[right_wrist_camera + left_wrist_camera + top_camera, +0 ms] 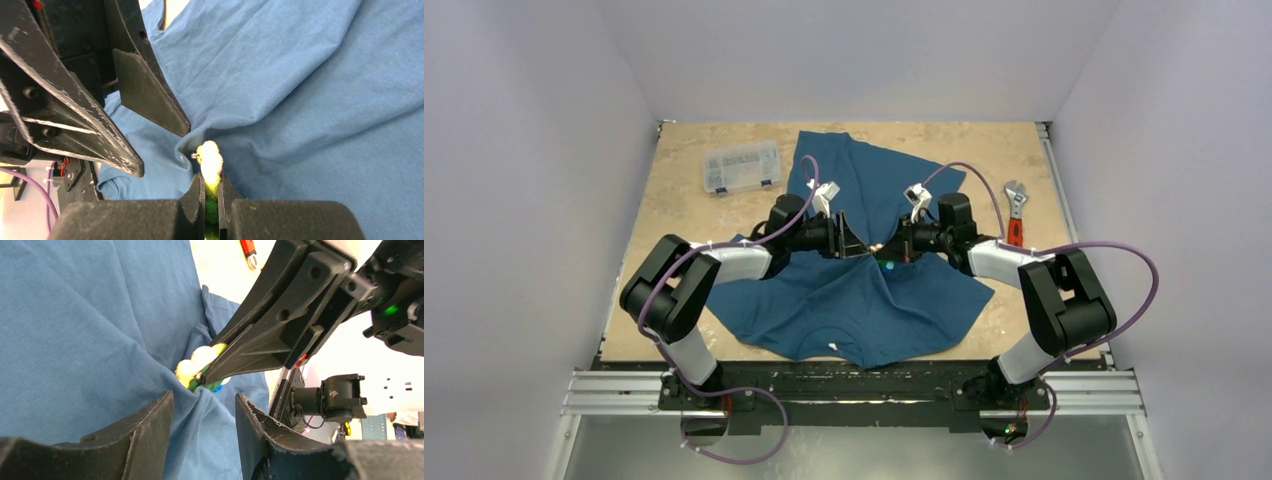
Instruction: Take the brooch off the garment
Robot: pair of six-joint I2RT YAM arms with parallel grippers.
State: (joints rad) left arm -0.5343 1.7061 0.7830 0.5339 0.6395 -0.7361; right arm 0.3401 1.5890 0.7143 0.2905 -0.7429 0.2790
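Observation:
The dark teal garment (824,300) lies spread on the table, bunched up into a ridge in the middle where the two grippers meet. My right gripper (210,177) is shut on the brooch (210,159), whose yellow and green felt sticks out between the fingers. The brooch sits against the raised fold, and a thin metal pin shows beside it. In the left wrist view the brooch (196,369) shows at the tip of the right gripper (210,376). My left gripper (204,399) is open, its fingers (150,430) either side of the fabric ridge just below the brooch.
A clear plastic compartment box (741,167) stands at the back left of the table. A red-handled wrench (1014,215) lies to the right of the garment. White walls enclose the table on three sides.

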